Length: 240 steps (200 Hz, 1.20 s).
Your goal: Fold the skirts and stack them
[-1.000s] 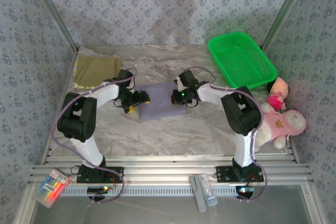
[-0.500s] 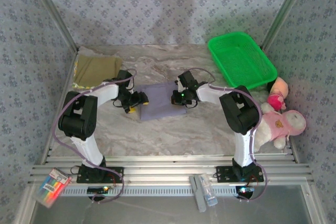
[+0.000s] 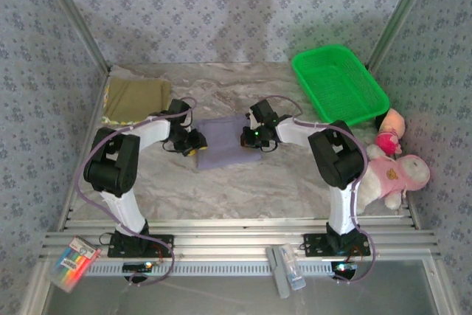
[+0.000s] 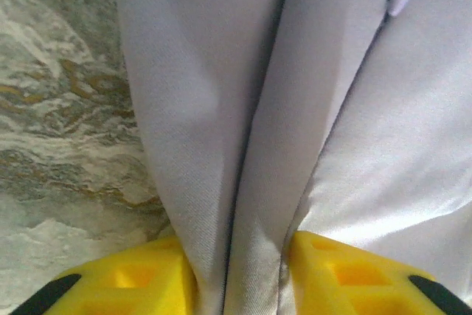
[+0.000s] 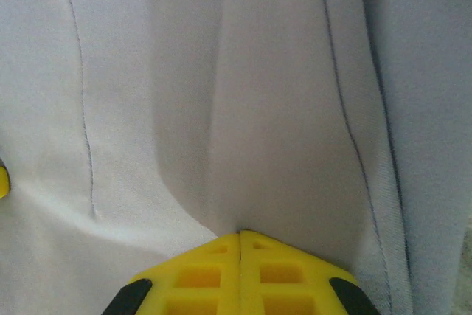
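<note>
Your left gripper (image 3: 193, 142) just closed from wide, now pinching ridge of grey-lavender skirt (image 3: 225, 140) at its 9 o'clock edge. Your right gripper (image 3: 251, 138) pressed together at 3 o'clock edge. Skirt lies mid-table; fold can likely start.

Overhead view: even, diffuse light from above, moderately bright. Soft shadows lie under both arms on the tabletop (image 3: 243, 182), and one broad dim shadow falls on the back wall (image 3: 251, 5). Wrist views: the grey-lavender skirt (image 4: 199, 108) is brightly lit, weave and stitching sharp at mid-frame, with dark shadow in its creases. The left fingers (image 4: 125, 282) and right fingers (image 5: 206, 274) at the bottom edge are slightly soft
</note>
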Tool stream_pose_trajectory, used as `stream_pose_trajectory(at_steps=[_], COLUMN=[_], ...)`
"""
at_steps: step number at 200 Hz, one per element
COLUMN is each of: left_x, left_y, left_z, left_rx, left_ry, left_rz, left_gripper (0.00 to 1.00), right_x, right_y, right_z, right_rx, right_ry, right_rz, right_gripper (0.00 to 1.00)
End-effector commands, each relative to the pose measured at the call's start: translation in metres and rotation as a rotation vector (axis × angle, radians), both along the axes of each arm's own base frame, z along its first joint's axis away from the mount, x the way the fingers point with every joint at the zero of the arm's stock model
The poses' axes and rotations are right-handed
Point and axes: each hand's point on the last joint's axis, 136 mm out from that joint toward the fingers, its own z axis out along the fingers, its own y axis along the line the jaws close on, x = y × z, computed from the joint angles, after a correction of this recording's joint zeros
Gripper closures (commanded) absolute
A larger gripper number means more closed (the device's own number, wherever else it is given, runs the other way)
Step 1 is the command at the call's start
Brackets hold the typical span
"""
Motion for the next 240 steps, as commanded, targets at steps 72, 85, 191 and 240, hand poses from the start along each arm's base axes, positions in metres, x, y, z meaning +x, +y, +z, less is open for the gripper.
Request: stream_pose_trajectory(at_steps=[72,85,191,240], left_x=[0.004,0.008,0.068,0.107], left_y=[0.007,0.013,0.080,0.122], left_z=[0.009,0.015,0.101,0.138], left_rx=[0.166,0.238,0.934,1.109], left_ry=[-0.062,-0.088,-0.286,-0.287], left_rz=[-0.005,-0.013,-0.255,-0.278], left_gripper=[1.00,1.00,1.00,1.00], right_x=[0.000,0.010,0.056,0.049], right_y=[0.001,0.000,-0.125,-0.148], right_z=[0.008,0.036,0.195,0.204], right_rx=[-0.004,0.012,-0.261,-0.225], right_ry=[-0.012,-0.091,-0.629,-0.628], right_rz=[0.011,0.007,-0.350,-0.420], right_gripper=[0.97,0.77,0.00,0.00])
